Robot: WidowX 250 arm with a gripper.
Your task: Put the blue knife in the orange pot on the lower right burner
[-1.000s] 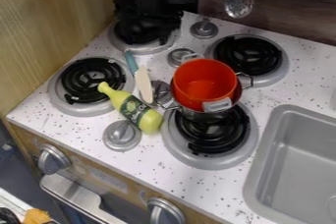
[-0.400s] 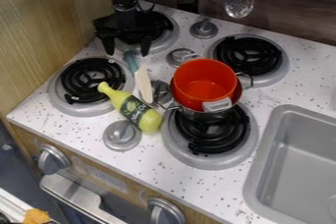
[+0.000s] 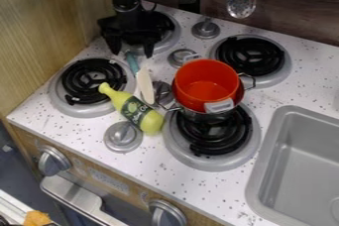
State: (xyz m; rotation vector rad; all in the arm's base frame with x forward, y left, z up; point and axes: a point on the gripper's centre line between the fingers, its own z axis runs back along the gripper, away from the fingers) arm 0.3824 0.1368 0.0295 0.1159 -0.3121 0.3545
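A black two-finger pincer (image 3: 131,50) hangs with its fingers spread. On the speckled white bench (image 3: 162,168), a toy knife with blue handle and cream blade (image 3: 145,85) lies camera-ward of it, handle nearest, long axis running away from the pincer; the round orange-red pot (image 3: 206,85) sits farther off.

Label, dark green with pale lettering (image 3: 138,113): on yellow-green, long-necked bottle (image 3: 153,122), lying tilted on side; wording too small to read surely. Inscription, pale rectangular panel with faint print (image 3: 108,182): on wood-brown stove front (image 3: 210,217), between silver-grey round control knobs (image 3: 54,160); characters illegible. Numbers, signs: none readable.
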